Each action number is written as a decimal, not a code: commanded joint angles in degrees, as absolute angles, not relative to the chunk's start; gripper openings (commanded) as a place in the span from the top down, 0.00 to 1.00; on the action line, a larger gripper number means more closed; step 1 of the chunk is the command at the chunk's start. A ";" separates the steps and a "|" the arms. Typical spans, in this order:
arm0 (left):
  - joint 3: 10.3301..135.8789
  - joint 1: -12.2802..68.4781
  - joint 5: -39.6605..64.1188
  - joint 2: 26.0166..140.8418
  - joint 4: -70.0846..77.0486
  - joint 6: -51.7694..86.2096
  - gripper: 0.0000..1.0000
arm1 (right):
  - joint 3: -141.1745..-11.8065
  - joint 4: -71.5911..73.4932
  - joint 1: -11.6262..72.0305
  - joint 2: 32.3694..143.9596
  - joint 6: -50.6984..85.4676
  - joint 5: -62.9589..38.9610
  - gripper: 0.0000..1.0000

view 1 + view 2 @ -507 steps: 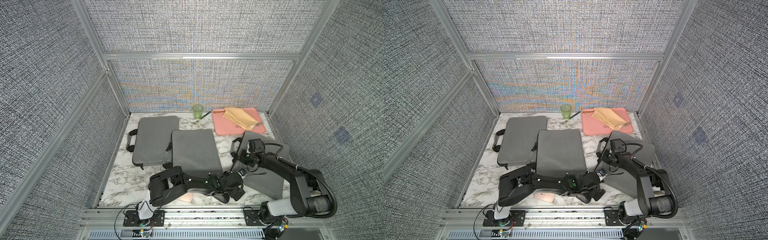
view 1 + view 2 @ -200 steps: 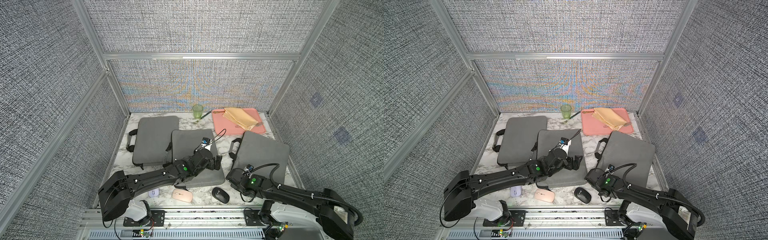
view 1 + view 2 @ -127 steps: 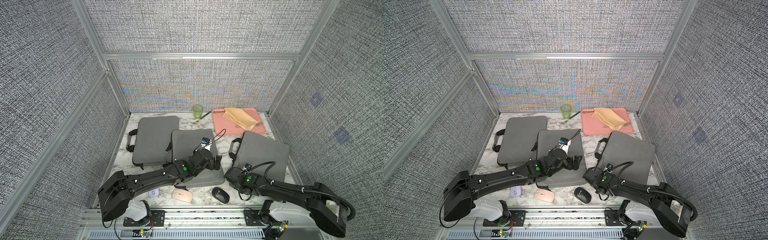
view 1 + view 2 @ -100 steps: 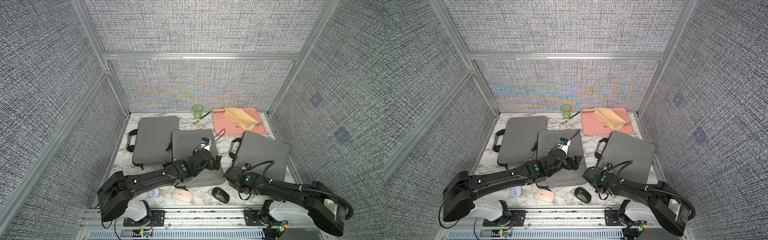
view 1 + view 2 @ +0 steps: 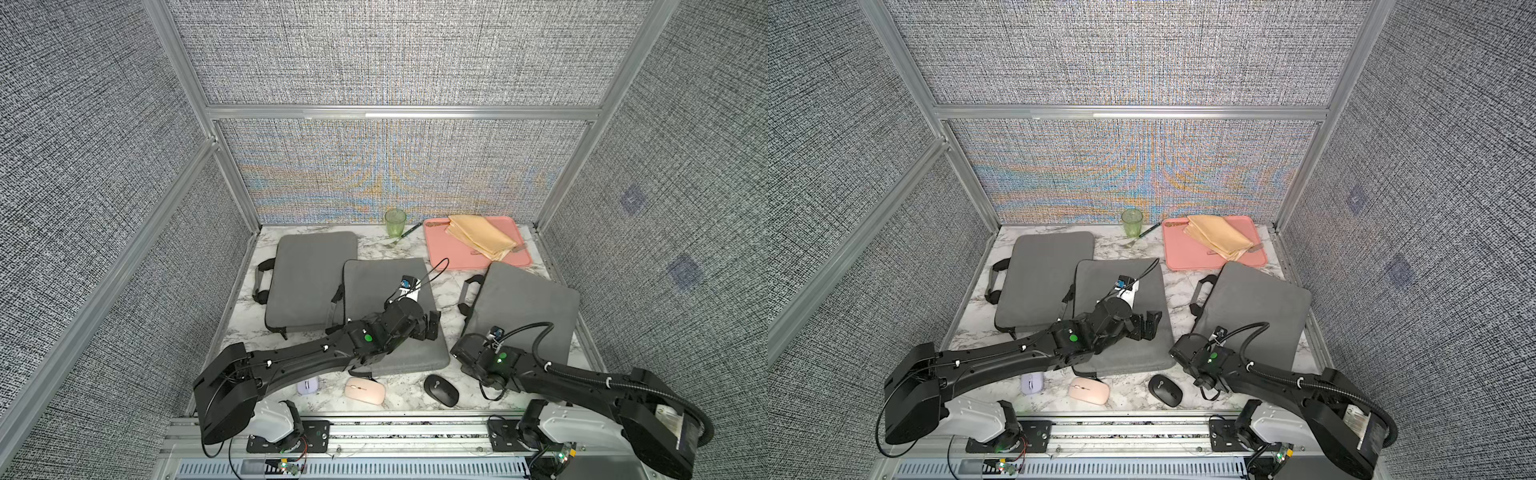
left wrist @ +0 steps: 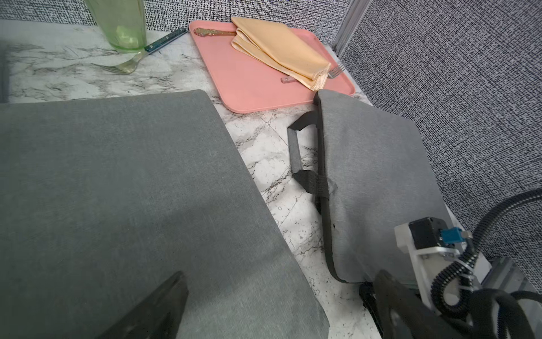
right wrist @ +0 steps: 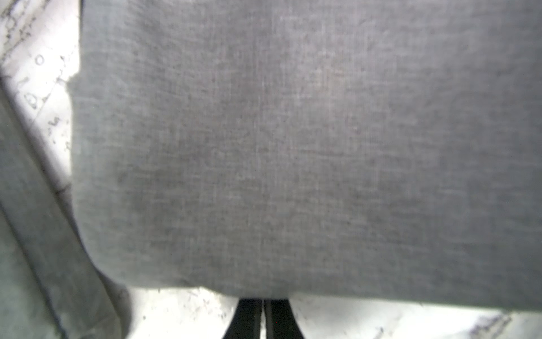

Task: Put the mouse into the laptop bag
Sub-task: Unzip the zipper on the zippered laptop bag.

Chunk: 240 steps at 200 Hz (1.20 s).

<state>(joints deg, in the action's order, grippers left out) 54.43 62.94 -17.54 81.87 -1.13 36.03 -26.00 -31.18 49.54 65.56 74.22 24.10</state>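
Both arms reach low over the marble table (image 5: 451,291).
Jaws wide, the left gripper (image 5: 430,328) hangs above the middle bag (image 5: 374,291); right gripper (image 7: 263,311) pinched closed at the right bag (image 5: 528,311) edge; black mouse (image 5: 441,390) on table nearby; grey woven walls (image 5: 374,62).

Top views: I see even, bright light, soft shadows, moiré on the back wall (image 5: 390,166). Right wrist: bag (image 7: 293,146) blurred, table (image 7: 176,317) overexposed.

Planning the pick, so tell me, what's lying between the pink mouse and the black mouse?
Nothing. Only bare marble table separates the pink mouse from the black mouse, as both top views show.
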 commanded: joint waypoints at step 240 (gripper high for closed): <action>93.77 58.27 17.82 133.99 7.13 44.63 0.53 | -14.77 -28.71 45.97 37.34 63.05 13.77 1.00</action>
